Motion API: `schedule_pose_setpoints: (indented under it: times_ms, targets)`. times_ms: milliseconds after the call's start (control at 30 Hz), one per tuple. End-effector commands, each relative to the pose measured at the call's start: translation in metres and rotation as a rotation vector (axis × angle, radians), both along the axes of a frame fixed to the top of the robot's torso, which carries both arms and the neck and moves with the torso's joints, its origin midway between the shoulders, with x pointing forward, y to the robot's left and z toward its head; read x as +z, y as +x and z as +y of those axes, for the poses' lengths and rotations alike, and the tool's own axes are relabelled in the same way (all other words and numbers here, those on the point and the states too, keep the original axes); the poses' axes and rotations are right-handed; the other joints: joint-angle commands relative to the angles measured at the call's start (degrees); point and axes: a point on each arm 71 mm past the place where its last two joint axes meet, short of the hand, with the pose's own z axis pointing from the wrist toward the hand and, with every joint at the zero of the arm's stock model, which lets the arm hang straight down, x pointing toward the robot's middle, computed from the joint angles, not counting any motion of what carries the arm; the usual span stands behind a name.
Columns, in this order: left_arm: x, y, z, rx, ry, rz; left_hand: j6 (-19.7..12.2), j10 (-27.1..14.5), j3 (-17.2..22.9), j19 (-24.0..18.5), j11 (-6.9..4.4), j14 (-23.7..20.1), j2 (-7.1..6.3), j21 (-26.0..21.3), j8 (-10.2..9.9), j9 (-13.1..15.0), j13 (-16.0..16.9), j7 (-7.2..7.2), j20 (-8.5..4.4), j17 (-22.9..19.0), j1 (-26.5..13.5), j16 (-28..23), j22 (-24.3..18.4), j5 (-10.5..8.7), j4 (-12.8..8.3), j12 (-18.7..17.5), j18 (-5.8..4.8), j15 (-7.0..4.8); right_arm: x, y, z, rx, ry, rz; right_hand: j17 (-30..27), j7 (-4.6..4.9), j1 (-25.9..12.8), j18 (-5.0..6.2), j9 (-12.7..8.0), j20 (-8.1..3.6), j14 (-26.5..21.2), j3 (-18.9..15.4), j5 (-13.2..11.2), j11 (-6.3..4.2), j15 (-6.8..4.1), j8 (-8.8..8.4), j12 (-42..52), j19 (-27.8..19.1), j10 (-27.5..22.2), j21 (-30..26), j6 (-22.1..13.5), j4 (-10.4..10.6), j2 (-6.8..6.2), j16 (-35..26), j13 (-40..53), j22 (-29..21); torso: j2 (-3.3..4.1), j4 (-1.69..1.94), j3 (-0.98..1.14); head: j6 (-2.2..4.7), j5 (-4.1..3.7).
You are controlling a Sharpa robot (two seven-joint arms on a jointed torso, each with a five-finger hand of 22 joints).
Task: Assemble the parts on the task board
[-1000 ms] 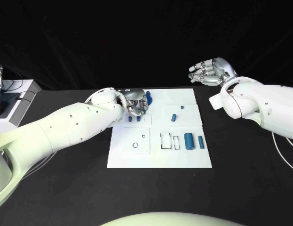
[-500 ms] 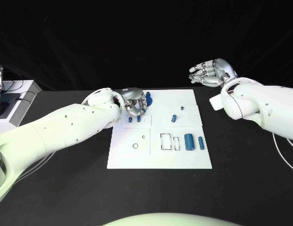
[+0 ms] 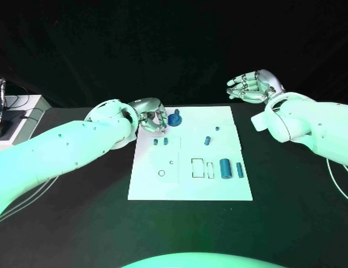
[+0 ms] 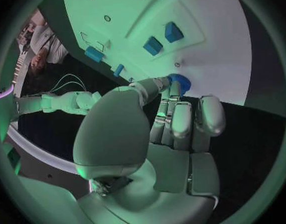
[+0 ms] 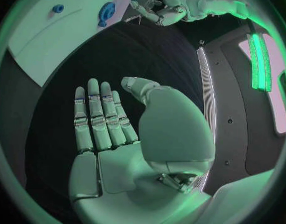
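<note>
A: Left hand?

B: Low at the far left corner of the board, fingers curled inward. Thumb and one fingertip right up against the round part, seen from the left wrist.

A: Clamped on it?

B: Cannot tell. Touching or just beside, no clearer than that. From the head, looks set a little to the left of it.

A: And the round part itself?

B: Standing on the board near its far edge, toward the left corner. Visible from the right wrist too.

A: Right hand?

B: Raised over the table, past the board's far right corner, well apart from every part. Fingers apart, loosely bent, holding nothing. From its own wrist: fingers side by side, thumb off to one side, palm bare.

A: Other parts?

B: Two pegs side by side in the left half, nearer than the round part. One small piece around the middle, a tinier one just beyond it. Thick cylinder and thin cylinder lying parallel near the right edge, close together. Left of those, a rectangular outline; farther left, a ring mark.

A: Off the board?

B: White box at the table's left edge.
</note>
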Motion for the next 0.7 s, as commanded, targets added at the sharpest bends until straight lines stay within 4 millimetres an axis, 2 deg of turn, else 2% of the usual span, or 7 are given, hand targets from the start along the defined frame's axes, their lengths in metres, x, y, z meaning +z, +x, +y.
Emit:
schedule_pose_setpoints:
  times_ms: [33, 167, 700]
  targets:
    - [-0.002, -0.001, 0.002, 0.001, 0.0, 0.006, 0.0, 0.3, -0.1, 0.1, 0.28, 0.3, 0.22, 0.2, -0.3, -0.1, -0.1, 0.39, -0.06, -0.2, -0.4, 0.2, -0.1, -0.34, -0.3, -0.3, -0.94, 0.23, 0.001, -0.001, 0.001, 0.018, -0.003, -0.01, 0.0, 0.47, -0.3, 0.91, -0.1, 0.1, -0.1, 0.0, 0.0, -0.05, 0.02, -0.36, -0.3, 0.3, -0.5, 0.1, 0.0, -0.1, -0.33, -0.3, -0.1, -0.1, -0.01, -0.08, -0.01, -0.03, 0.1]
    - [-0.003, 0.0, 0.006, 0.008, 0.006, 0.002, 0.0, 0.3, -0.1, 0.1, 0.28, 0.3, 0.22, 0.2, -0.3, -0.1, -0.1, 0.39, -0.06, -0.2, -0.4, 0.2, -0.1, -0.34, -0.3, -0.3, -0.94, 0.23, 0.001, -0.001, 0.001, 0.017, -0.004, -0.01, 0.0, 0.47, -0.3, 0.91, -0.1, 0.1, -0.1, 0.0, 0.0, -0.05, 0.02, -0.36, -0.3, 0.3, -0.5, 0.1, 0.0, -0.1, -0.33, -0.3, -0.1, -0.1, 0.05, -0.02, 0.02, -0.03, 0.16]
    - [-0.016, 0.0, 0.008, 0.018, 0.016, 0.02, 0.0, 0.3, -0.1, 0.1, 0.32, 0.3, 0.13, 0.2, -0.4, -0.1, -0.1, 0.42, -0.02, -0.1, -0.5, 0.2, -0.1, -0.35, -0.4, -0.5, -0.95, 0.27, 0.001, -0.001, 0.002, 0.02, -0.003, -0.01, 0.0, 0.47, -0.3, 0.91, -0.1, 0.1, -0.1, 0.0, 0.0, -0.05, 0.02, -0.36, -0.3, 0.3, -0.5, 0.1, 0.0, -0.1, -0.33, -0.3, -0.1, -0.1, 0.09, -0.14, 0.0, -0.16, 0.35]
